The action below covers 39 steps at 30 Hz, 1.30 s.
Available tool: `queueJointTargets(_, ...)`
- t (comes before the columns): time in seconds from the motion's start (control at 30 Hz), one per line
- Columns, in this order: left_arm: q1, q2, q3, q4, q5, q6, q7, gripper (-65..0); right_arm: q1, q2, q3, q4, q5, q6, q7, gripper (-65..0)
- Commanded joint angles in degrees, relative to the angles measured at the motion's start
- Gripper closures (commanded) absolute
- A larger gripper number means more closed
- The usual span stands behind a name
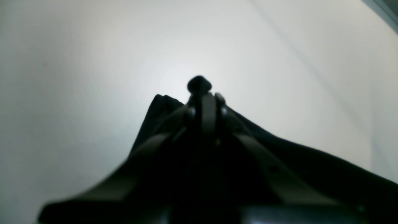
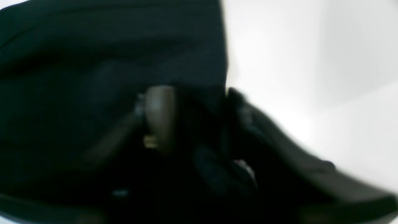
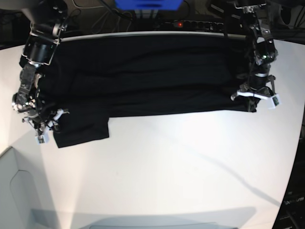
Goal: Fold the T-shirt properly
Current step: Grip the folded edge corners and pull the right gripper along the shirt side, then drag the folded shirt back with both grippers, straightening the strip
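- Partly lifted off the white table (image 3: 157, 167), the T-shirt (image 3: 143, 76) spreads as a wide black band along the table's far edge, reaching nearly from one arm to the other.
- One short sleeve (image 3: 81, 129) juts toward the viewer at the base view's left end; the remaining near edge runs almost straight across to the right.
- Shallow creases run lengthwise through the cloth. No print, tag or readable writing shows on the face that is up.
- The left gripper (image 3: 256, 95) sits at the cloth's near corner on the base view's right. In the left wrist view the left gripper (image 1: 200, 90) has its jaws pressed together, with a small dark bunch of fabric standing up between the tips: it is clamped on the T-shirt (image 1: 311, 161).
- The right gripper (image 3: 44, 125) sits at the sleeve end, on the base view's left, its tips against the black cloth.
- In the right wrist view the picture is blurred. The right gripper (image 2: 196, 99) shows two fingers (image 2: 160, 112) with a gap between them, the T-shirt (image 2: 108, 46) filling the space behind. Whether cloth is pinched there cannot be told.
- Small white tabs are fixed on both gripper heads; nothing on them can be read.
- Beyond the table's far edge stand a blue box (image 3: 147, 5) and a black power strip (image 3: 195, 24) with a red light.
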Motion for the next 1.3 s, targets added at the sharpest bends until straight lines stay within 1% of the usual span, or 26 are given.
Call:
queueJointTargets(0.0,-0.47,-0.81,-0.33,0.93,-0.12,0.12,-1.27,0.0,-0.03,0.31,-0.11,-0.31,-1.34,2.13,-3.23,-8.1)
queueJointTargets(0.03,-0.47,-0.81,-0.33,0.93,-0.03,0.12,-1.27,0.0,-0.03,0.31,-0.11,-0.13,-1.34,2.30,-3.23,-1.9)
queueJointTargets(0.07,-0.47,-0.81,-0.33,0.93,-0.03,0.12,-1.27,0.0,-0.03,0.22,-0.11,0.22,-1.34,2.30,-3.23,0.0)
queueJointTargets(0.2,-0.64,-0.81,-0.33,0.93,0.06,0.12,-1.27,0.0,-0.29,0.14,0.33,4.35,-1.34,2.39,-3.23,0.0)
queueJointTargets(0.37,-0.82,-0.81,-0.33,1.54,-0.38,0.12,-1.27,0.0,-3.81,-0.13,0.41,17.01,-1.17,2.39,-3.23,0.0)
queueJointTargets(0.47,-0.82,-0.81,-0.33,1.54,-0.38,0.12,-1.27,0.0,-6.36,-1.27,0.41,25.27,-1.17,2.39,-3.23,0.0)
queueJointTargets(0.57,-0.73,-0.81,-0.33,1.54,-0.38,0.12,-1.27,0.0,-9.70,-1.36,0.41,33.27,-1.08,2.39,-3.23,0.0)
queueJointTargets(0.7,-0.38,-0.72,-0.33,1.63,-0.47,-0.14,-1.27,0.0,-13.48,-2.77,1.03,40.74,-1.08,2.39,-3.23,0.0)
queueJointTargets(0.9,0.41,-0.72,-0.33,1.81,-0.47,-0.14,-1.62,0.0,-18.05,-4.88,3.40,43.91,-1.08,2.39,-3.23,0.0)
queueJointTargets(1.27,1.91,-0.81,-0.41,2.69,-0.38,-0.23,-1.71,0.0,-24.82,-4.70,7.27,43.91,-1.08,2.48,-2.79,0.0)
